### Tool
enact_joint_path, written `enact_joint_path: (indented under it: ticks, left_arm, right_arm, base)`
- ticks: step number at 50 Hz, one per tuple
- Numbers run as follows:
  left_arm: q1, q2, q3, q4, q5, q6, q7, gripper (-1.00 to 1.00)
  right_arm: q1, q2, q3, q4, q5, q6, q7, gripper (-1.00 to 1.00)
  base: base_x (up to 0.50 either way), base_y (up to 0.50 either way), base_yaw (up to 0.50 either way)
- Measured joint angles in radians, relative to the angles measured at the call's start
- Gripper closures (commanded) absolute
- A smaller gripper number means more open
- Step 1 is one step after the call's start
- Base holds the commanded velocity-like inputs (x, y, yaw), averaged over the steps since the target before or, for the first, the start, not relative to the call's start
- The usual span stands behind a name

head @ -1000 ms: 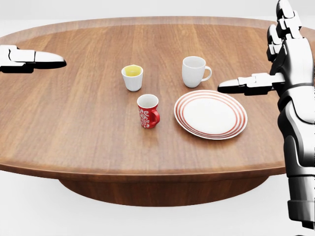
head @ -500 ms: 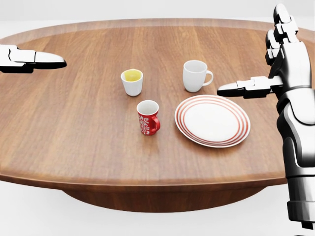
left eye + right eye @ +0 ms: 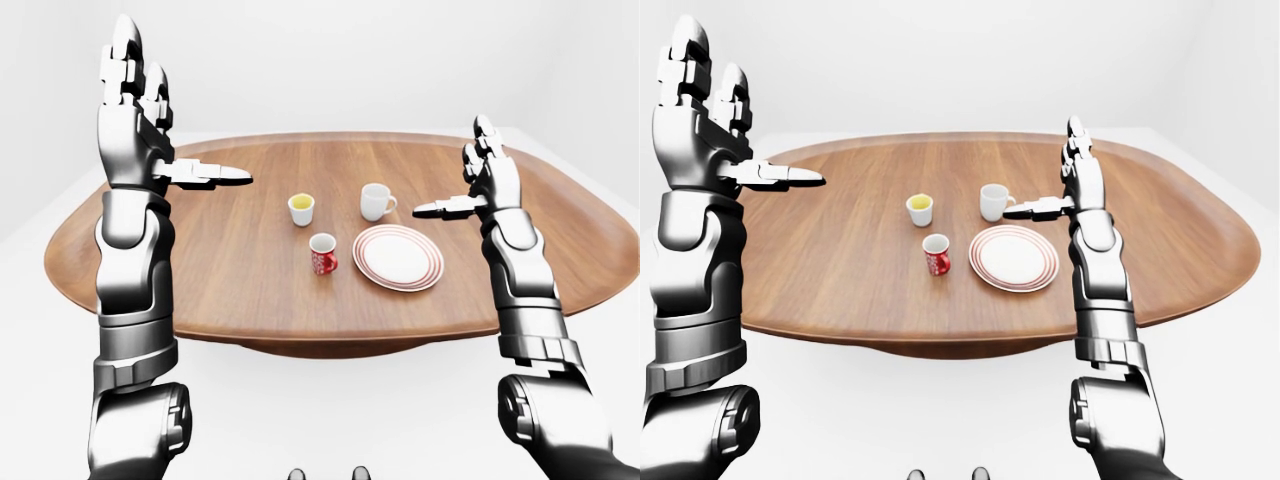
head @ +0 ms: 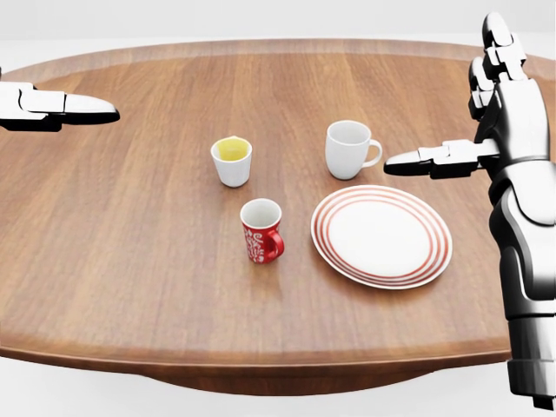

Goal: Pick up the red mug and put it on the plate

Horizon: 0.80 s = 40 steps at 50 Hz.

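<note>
Since a second ago the whole head view has shifted: the table and everything on it sit lower and a little larger, so the camera has moved, while the crockery keeps its arrangement. In the left-eye view both arms are raised above the wooden table [image 3: 230, 270]; the left hand [image 3: 135, 125] is held upright with its fingers spread and its thumb pointing toward the table's middle, holding nothing, and the right hand [image 3: 487, 180] stands the same way, fingers up, thumb stretched sideways, empty. In the head view the red mug [image 4: 261, 230] stands upright on the table just left of the plate [image 4: 382, 235], apart from it, with its handle turned toward the plate. The plate is white with red rings and nothing rests on it. A white mug [image 4: 349, 149] stands just above the plate, and a small white cup [image 4: 231, 161] with yellow contents stands above the red mug and to the plate's upper left. The right hand's thumb hangs over the table just above the plate's right side, well clear of the red mug. The right-eye view shows the same layout, both hands open and high.
</note>
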Motion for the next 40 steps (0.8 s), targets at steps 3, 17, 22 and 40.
enact_joint_path:
  ticks: [3,17,22,40]
  left_arm:
    - [0.000,0.000,0.000,0.000,0.000,0.000,0.000,-1.00]
    - [0.002,-0.006,-0.006,0.007,0.006,0.000,-0.003,-1.00]
    - [0.003,-0.009,-0.007,0.008,0.009,0.000,-0.004,-1.00]
    - [0.008,-0.012,-0.008,0.012,0.016,0.000,-0.009,-1.00]
  right_arm:
    - [0.004,0.000,-0.001,-0.008,0.000,0.000,0.000,-1.00]
    - [0.011,-0.006,-0.006,-0.020,-0.004,0.000,0.004,-1.00]
    - [0.010,-0.008,-0.007,-0.016,-0.004,0.000,0.006,-1.00]
    - [0.008,-0.009,-0.005,0.000,-0.008,0.000,0.009,-1.00]
  base:
    - [0.19,0.00,0.00]
    - [0.19,0.00,0.00]
    - [0.19,0.00,0.00]
    - [0.19,0.00,0.00]
